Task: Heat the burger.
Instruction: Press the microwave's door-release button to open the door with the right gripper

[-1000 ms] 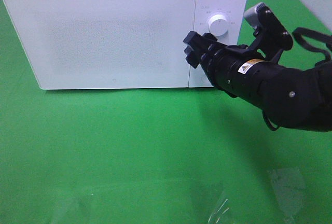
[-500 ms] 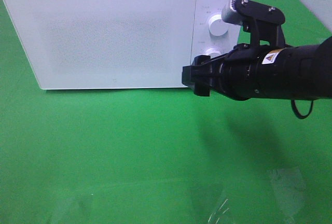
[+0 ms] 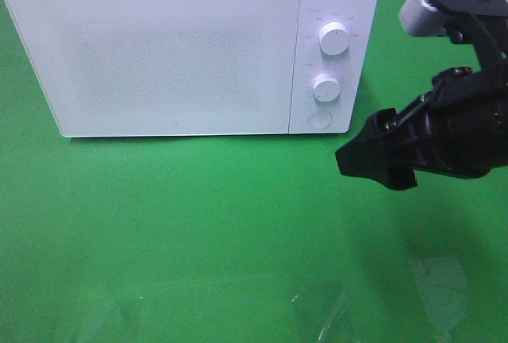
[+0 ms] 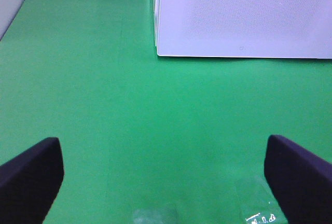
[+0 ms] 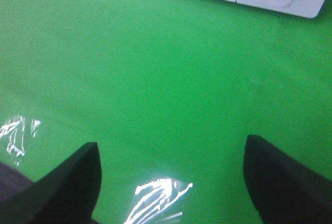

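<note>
I am looking at the white box-shaped microwave oven [image 3: 175, 57], which is standing with its door shut on the green tabletop [image 3: 198, 232]. My right gripper [image 3: 367, 160] is hovering near its front right corner, with the jaws spread wide. My left gripper [image 4: 165, 177] is gaping wide above the tabletop. The burger is showing in none of my views, so I cannot tell where it is.

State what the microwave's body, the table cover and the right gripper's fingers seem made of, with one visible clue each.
Microwave: perhaps painted metal or plastic, smooth matte white. Table cover: probably plastic, shiny glare streaks on the green. Right gripper fingers: apparently hard plastic, matte black, moulded edges.
</note>
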You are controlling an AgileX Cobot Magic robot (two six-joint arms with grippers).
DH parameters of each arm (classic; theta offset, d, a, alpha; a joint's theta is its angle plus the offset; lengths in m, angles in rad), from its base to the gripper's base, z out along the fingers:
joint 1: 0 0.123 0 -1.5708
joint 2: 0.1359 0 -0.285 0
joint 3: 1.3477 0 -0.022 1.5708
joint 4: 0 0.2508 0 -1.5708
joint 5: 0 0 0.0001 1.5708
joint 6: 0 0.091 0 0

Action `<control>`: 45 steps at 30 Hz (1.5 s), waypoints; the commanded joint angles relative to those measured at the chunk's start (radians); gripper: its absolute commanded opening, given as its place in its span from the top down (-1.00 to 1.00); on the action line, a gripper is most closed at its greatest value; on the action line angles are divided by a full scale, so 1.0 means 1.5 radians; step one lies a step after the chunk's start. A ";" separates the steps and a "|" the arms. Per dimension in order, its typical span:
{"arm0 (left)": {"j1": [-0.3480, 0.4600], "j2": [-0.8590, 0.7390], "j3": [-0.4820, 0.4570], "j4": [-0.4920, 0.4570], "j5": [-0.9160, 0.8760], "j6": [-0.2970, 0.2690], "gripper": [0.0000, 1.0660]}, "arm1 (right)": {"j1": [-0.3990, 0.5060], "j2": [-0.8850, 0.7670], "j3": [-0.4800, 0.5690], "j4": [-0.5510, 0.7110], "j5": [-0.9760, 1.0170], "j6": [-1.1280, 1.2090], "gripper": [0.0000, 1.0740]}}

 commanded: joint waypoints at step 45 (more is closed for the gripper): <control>0.003 -0.011 0.002 -0.003 -0.007 -0.003 -0.81 | -0.247 -0.718 0.097 -0.146 0.374 0.095 -0.42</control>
